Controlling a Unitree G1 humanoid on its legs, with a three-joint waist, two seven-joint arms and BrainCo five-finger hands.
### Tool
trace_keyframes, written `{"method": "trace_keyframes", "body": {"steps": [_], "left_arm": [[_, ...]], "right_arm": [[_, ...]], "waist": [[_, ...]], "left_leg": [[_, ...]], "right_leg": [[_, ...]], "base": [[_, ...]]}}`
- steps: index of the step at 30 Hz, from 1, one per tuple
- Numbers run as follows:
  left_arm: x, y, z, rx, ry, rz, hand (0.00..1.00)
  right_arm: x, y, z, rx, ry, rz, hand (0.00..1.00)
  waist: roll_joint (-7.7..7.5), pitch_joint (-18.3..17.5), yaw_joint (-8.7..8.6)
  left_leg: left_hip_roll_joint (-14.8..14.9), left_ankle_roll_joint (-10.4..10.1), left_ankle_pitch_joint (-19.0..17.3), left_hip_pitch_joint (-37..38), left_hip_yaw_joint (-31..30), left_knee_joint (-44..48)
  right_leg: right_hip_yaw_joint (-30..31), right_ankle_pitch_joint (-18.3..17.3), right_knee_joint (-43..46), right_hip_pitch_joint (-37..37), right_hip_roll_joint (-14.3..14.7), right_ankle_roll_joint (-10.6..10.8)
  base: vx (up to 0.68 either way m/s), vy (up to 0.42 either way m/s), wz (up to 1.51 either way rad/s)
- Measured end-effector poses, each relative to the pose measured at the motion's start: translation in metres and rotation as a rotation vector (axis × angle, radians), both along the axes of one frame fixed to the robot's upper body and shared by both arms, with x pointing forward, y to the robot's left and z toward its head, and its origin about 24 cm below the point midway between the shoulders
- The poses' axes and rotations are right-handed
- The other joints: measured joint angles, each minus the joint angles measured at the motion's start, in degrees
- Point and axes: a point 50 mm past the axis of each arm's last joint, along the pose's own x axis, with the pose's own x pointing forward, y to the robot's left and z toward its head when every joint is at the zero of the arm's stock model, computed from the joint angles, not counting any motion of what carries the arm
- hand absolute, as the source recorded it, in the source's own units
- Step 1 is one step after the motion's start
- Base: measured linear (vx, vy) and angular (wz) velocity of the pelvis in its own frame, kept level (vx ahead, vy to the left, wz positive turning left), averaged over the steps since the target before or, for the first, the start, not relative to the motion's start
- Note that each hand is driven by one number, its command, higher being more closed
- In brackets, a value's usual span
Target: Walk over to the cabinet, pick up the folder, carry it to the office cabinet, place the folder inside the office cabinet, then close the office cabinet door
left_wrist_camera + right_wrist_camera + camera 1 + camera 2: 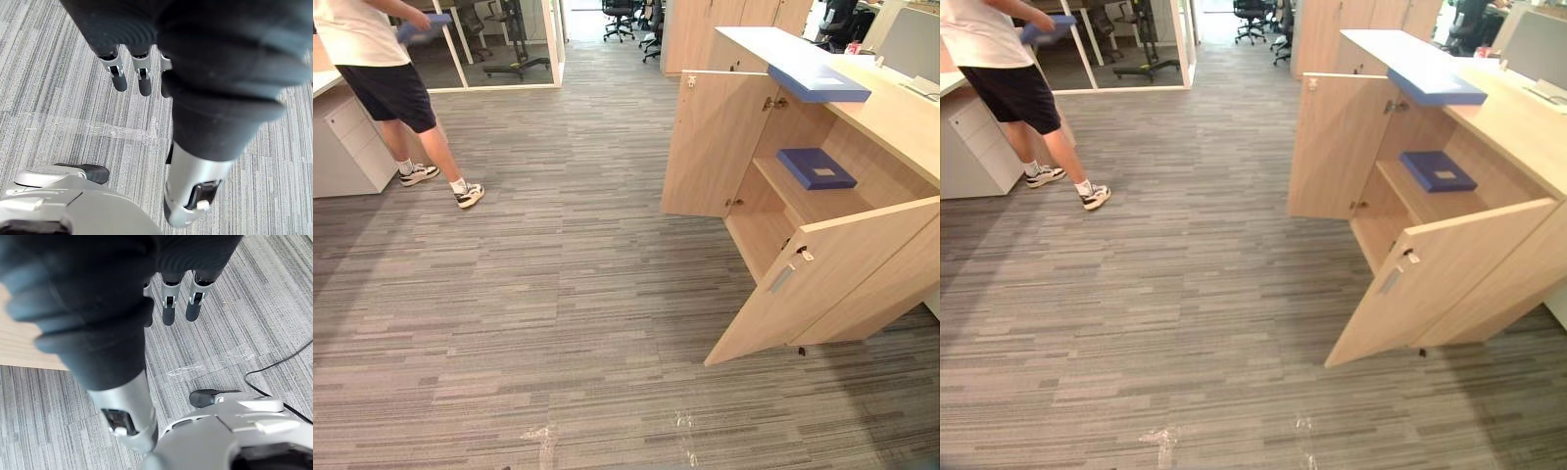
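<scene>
Closest in, the left hand (205, 88) is seen hanging over the grey striped carpet (558, 294), its fingers (119, 78) straight and loose, with nothing grasped. The right hand (98, 308) is held the same way on the other side, fingers (168, 311) relaxed and empty. Strips of clear tape (540, 439) are stuck to the carpet just ahead.

Further on, to the right, the office cabinet (901, 122) of pale wood is found with both doors swung out: the nearer door (822, 279) stands towards the camera and the farther door (715, 142) behind it. The folder (816, 167) (dark blue, with a pale label) is laid flat on the shelf (803, 201) inside, well apart from both hands. A lighter blue flat item (818, 83) is rested on the cabinet top, jutting over the front edge above the opening.

At the far left, a person (382, 59) is seen beside a white drawer unit (347, 147), a blue thing (426, 24) carried in one hand. Office chairs (622, 15) are placed farthest back.
</scene>
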Motion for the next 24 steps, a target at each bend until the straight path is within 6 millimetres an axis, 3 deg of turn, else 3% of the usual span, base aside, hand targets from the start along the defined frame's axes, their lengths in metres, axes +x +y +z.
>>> {"method": "trace_keyframes", "body": {"steps": [2,9,15,24], "left_arm": [[0.001,0.000,0.000,-0.023,-0.012,0.011,0.00],[0.002,0.001,0.001,-0.035,-0.029,0.031,0.00],[0.014,0.002,0.003,0.038,-0.033,-0.124,0.00],[0.018,0.004,0.005,0.108,-0.040,-0.156,0.00]], "right_arm": [[0.003,0.000,0.000,0.003,-0.009,-0.010,0.00],[0.011,0.004,0.000,0.014,-0.029,-0.003,0.00],[0.013,0.004,0.001,0.015,-0.033,-0.002,0.00],[0.014,0.005,0.001,0.000,-0.035,-0.010,0.00]], "waist": [[-0.02,0.1,-0.04],[-0.38,1.0,-0.05],[-0.76,1.8,-0.09],[-1.38,2.3,-0.06]], "left_leg": [[0.1,-0.1,0.0,0.1,0.1,-0.4],[0.2,-0.5,-0.2,1.5,0.6,-1.1],[0.2,-0.5,-0.2,2.0,0.7,-1.2],[0.2,-0.5,-0.2,2.0,0.6,-1.4]], "right_leg": [[0.0,0.1,-0.7,0.2,0.1,1.5],[-0.1,-0.4,-0.7,1.2,0.1,2.7],[-0.1,-0.4,-0.7,1.6,0.1,2.6],[-0.6,-0.4,-1.0,1.5,0.1,2.6]], "base": [[0.04,-0.002,-0.02],[0.02,0.002,-0.03],[0.00,0.000,0.00],[0.00,0.000,0.00]]}}
